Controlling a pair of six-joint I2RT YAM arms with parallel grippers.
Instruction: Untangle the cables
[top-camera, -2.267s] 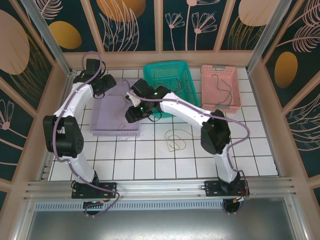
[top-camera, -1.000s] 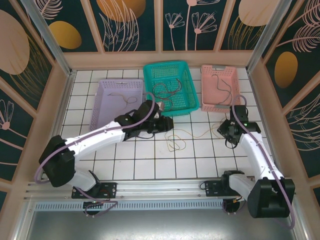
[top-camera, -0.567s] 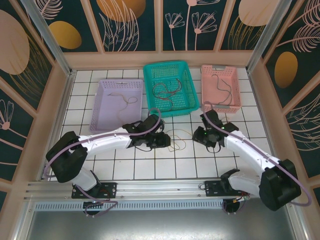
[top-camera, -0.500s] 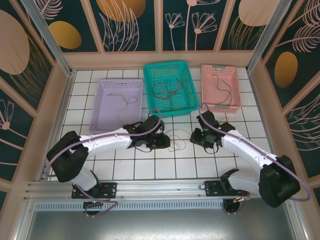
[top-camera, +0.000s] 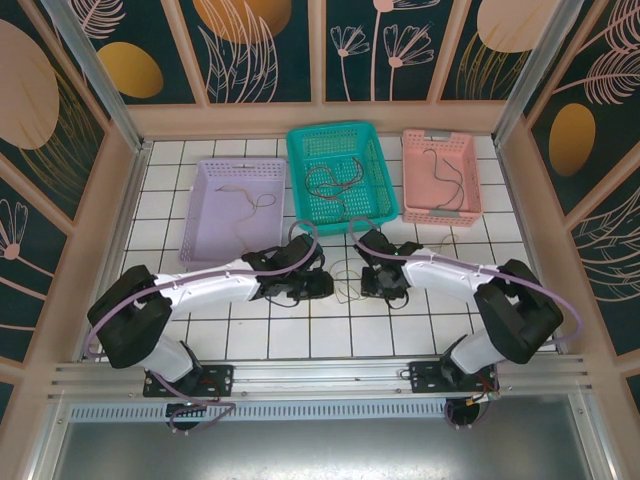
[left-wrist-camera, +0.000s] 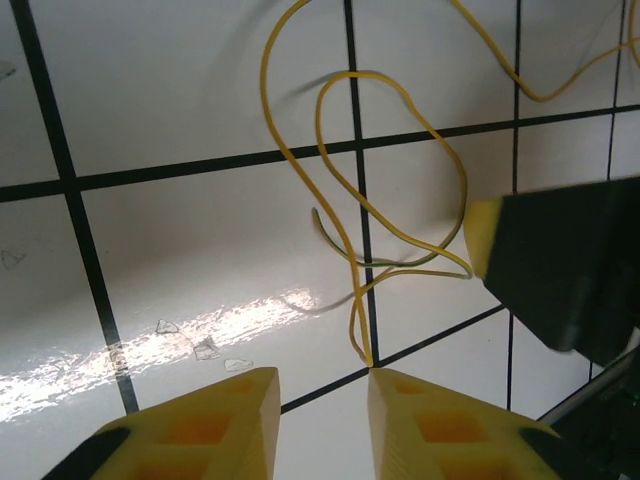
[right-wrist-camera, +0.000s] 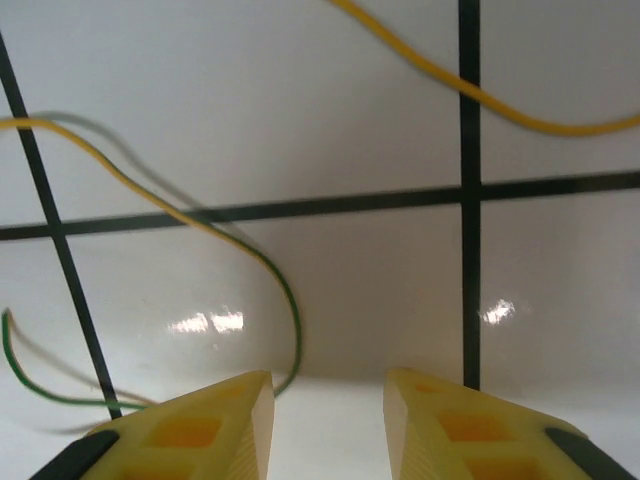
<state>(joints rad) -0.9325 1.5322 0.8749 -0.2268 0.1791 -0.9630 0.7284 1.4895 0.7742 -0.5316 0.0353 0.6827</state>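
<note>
Seeing yellow cable (left-wrist-camera: 318, 125) looped on the tiled surface (left-wrist-camera: 180, 110), green cable (left-wrist-camera: 385, 263) twisted through it, between both grippers. Got left gripper (left-wrist-camera: 322, 400) low over it, jaws parted, nothing held, cable bend below one fingertip. Same for right gripper (right-wrist-camera: 328, 400): open, empty. More cables (top-camera: 325, 185) in the baskets (top-camera: 330, 128) behind.

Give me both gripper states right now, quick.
Left gripper: open, holding nothing; the yellow cable bends back near one fingertip.
Right gripper: open, holding nothing; the green cable lies just ahead of it.
</note>
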